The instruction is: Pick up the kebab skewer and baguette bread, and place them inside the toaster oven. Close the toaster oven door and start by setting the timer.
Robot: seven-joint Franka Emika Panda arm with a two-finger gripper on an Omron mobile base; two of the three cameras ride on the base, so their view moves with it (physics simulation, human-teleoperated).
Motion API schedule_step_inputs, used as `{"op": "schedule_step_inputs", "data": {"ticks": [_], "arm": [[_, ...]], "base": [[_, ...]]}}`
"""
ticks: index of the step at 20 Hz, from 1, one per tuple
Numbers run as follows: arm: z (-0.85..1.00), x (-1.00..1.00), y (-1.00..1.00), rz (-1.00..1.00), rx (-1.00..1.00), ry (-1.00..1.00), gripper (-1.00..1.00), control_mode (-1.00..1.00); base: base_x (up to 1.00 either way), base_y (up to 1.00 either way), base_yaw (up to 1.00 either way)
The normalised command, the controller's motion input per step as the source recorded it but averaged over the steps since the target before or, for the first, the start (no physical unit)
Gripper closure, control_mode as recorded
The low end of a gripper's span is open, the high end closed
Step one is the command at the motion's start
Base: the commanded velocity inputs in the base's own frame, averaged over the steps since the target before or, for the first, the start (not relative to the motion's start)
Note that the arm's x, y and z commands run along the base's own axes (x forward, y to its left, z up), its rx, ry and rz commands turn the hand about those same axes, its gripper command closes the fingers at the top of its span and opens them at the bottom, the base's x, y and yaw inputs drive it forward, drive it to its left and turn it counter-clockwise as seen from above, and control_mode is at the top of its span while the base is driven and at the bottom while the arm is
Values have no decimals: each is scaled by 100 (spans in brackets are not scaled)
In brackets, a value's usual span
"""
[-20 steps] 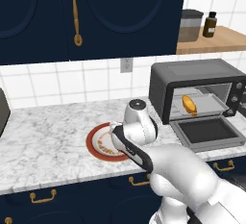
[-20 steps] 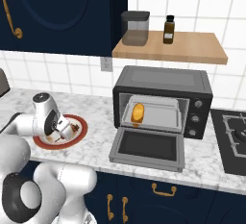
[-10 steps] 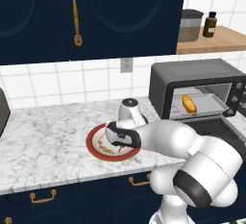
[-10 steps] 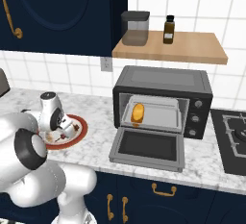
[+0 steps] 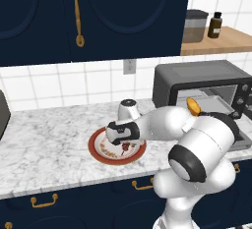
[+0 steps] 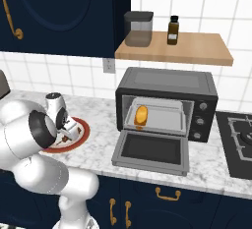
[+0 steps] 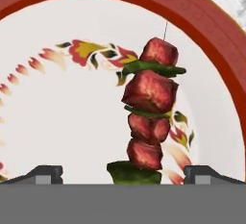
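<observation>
A: While the dark two-finger pincer [image 7: 123, 174] hangs low, count?

B: One skewer of red meat chunks [image 7: 148, 122], lying on one red-rimmed floral plate [image 7: 72, 122], between the spread-apart fingertips [image 7: 45, 172]. One golden baguette piece [image 6: 141, 115] inside the dark grey toaster oven [image 6: 167, 83].

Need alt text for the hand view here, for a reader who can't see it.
A kebab skewer of red meat chunks and green slices lies on a white, red-rimmed floral plate, seen close from above. The open gripper hangs over it, one dark fingertip on each side of its near end.
</observation>
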Motion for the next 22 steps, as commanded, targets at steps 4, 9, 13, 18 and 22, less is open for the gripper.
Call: {"op": "schedule_step_inputs", "data": {"ticks": [4,9,13,18,22], "arm": [[-8,-17,0,-3,0,0,-100,-100],[-13,-17,0,-5,0,0,-100,-100],[-19,0,0,-4,-2,0,-100,-100],[-10,0,0,0,-1,0,100,-100],[-6,0,0,0,0,0,100,-100]], "base": [[0,0,0],[0,0,0],[0,0,0],[0,0,0],[0,0,0]]}}
